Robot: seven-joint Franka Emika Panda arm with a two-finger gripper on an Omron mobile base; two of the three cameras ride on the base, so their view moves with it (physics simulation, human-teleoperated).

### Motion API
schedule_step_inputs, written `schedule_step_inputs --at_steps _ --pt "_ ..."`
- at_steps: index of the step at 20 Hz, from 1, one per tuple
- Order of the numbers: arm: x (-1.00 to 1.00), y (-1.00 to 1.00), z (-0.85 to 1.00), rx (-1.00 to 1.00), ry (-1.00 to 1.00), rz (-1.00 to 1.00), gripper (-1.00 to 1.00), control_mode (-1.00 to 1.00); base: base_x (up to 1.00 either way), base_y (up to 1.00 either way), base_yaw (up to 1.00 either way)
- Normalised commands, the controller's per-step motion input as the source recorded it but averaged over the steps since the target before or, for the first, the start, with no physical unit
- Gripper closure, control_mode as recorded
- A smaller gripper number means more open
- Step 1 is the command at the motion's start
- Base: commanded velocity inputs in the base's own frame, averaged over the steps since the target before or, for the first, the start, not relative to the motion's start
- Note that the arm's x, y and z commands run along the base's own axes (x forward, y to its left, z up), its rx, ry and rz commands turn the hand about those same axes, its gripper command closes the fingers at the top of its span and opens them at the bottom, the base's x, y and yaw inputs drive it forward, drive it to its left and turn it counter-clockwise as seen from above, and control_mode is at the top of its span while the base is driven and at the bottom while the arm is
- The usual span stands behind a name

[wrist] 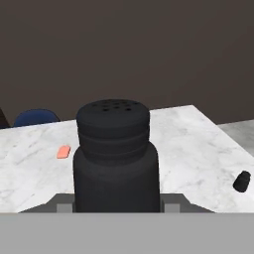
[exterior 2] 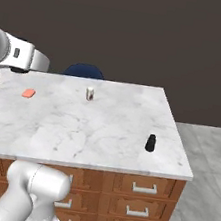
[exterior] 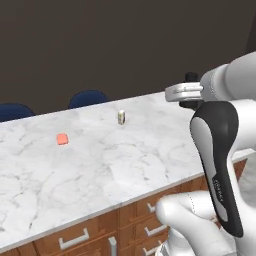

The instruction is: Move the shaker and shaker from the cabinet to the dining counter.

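One black shaker (wrist: 116,158) stands upright between my fingertips, close in the hand view, and my gripper (wrist: 117,207) is shut on it. In the left base view its dark top (exterior: 191,77) pokes above my hand (exterior: 184,92), which is held up well left of the dining counter's right end. The other black shaker (exterior 2: 150,142) stands upright on the marble near the counter's right edge (exterior 2: 177,148), also low right in the hand view (wrist: 242,181). The cabinet is out of view.
A small cream jar (exterior: 121,117) (exterior 2: 90,93) stands toward the counter's far side. A flat orange piece (exterior: 62,139) (exterior 2: 28,93) (wrist: 63,152) lies left of it. Dark blue chairs (exterior: 87,98) (exterior 2: 84,70) sit behind the counter. Wooden drawers (exterior 2: 139,198) face me; grey floor (exterior 2: 208,148) lies right.
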Motion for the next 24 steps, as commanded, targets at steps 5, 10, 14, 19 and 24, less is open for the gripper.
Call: schedule_step_inputs --at_steps 5,10,14,19,24 --pt "0.0 0.0 0.0 0.0 0.0 0.0 1.0 1.0 0.37 0.42 0.1" --pt "0.0 0.0 0.0 0.0 0.0 0.0 1.0 1.0 0.36 0.48 0.13" --pt "0.0 0.0 0.0 0.0 0.0 0.0 1.0 1.0 0.07 0.41 0.13" --pt "0.0 0.0 0.0 0.0 0.0 0.0 1.0 1.0 0.14 0.02 0.01" --pt "0.0 0.0 0.0 0.0 0.0 0.0 1.0 1.0 0.08 0.0 0.0"
